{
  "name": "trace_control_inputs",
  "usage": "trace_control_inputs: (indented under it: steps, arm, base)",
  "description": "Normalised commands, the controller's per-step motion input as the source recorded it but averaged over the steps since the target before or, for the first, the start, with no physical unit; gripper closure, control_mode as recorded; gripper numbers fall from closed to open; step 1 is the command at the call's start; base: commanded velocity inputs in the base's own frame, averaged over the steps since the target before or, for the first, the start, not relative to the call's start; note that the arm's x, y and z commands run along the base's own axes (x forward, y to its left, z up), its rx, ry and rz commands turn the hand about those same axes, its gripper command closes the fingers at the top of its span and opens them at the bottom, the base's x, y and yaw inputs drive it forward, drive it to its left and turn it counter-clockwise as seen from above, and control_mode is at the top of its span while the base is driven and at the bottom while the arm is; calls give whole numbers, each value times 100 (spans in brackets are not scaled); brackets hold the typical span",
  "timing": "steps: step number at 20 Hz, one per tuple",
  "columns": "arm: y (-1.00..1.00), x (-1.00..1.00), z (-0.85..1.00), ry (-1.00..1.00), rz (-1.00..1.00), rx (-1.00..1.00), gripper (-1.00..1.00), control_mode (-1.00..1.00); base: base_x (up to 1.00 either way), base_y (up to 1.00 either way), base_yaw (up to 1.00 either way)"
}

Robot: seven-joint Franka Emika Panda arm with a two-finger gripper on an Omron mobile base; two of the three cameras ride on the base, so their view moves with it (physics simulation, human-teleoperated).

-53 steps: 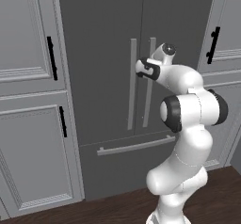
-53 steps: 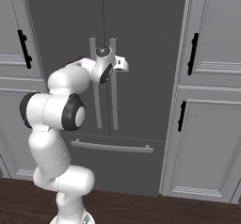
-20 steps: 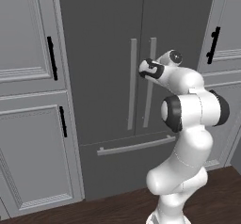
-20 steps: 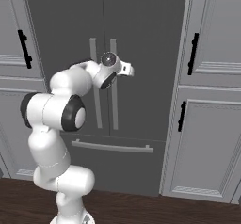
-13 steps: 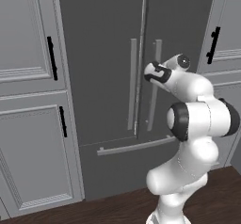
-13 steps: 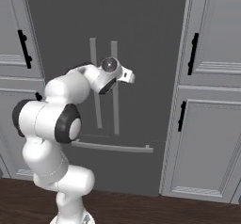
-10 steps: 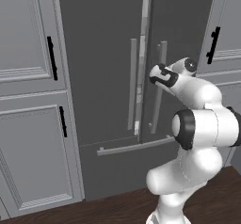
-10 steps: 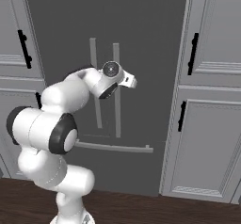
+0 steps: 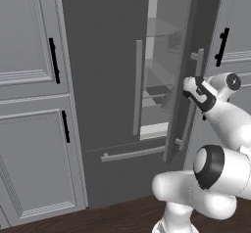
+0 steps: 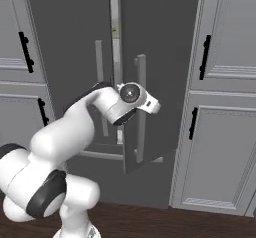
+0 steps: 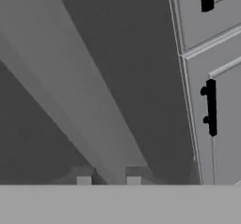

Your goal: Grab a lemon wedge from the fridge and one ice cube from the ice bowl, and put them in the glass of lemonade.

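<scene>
Fridge (image 9: 108,70) dead ahead: tall dark grey two-door unit, lower drawer (image 9: 122,171) with a pale bar pull beneath. Left door shut, its long pale handle (image 9: 138,87) vertical near the centre seam. Right door (image 9: 184,70) swung partly open, hinged on the right, free edge angled out toward the robot. Gap between the doors shows lit interior (image 9: 159,56): glass shelves stacked at several levels, a small yellow-green item on an upper shelf, too blurred to identify. No lemon wedge discernible in the gap from here.

End effector (image 9: 192,86) at the right door's bar handle (image 9: 188,114), roughly mid-height of the bar, fingers wrapped about it in the left base view. From the right base view, wrist (image 10: 131,102) sits just in front of that same handle (image 10: 140,107), fingers hidden behind the wrist. Hand view: two finger tips (image 11: 84,180) at the bottom, straddling a pale bar (image 11: 70,100) running diagonally up-left across the dark door face; tips close on either side of it. Reads as clenched on the handle, narrow spacing.

Light grey panelled cabinets flank the unit: left bank (image 9: 29,104) with black handles, right bank (image 10: 225,107) likewise. Dark wood floor (image 9: 98,217) below. Arm elbow bent low, forearm reaching up and forward to the door.
</scene>
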Motion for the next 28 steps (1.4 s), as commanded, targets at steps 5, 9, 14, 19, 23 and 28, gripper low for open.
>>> trace_control_inputs:
  steps: [5,9,14,19,23,28]
  arm:
    - [-100,-72,29,0,-11,7,100,-100]
    - [-95,-49,16,0,-13,3,-100,-100]
    - [-16,-62,69,0,2,0,-100,-100]
    - [58,-53,100,-1,4,-11,-100,-100]
    - [97,-10,93,0,0,-28,-100,-100]
    - [100,16,4,0,-11,-53,-100,-100]
  base:
    - [0,0,0]
    - [0,0,0]
    - [0,0,0]
    - [0,0,0]
    - [0,0,0]
    - [0,0,0]
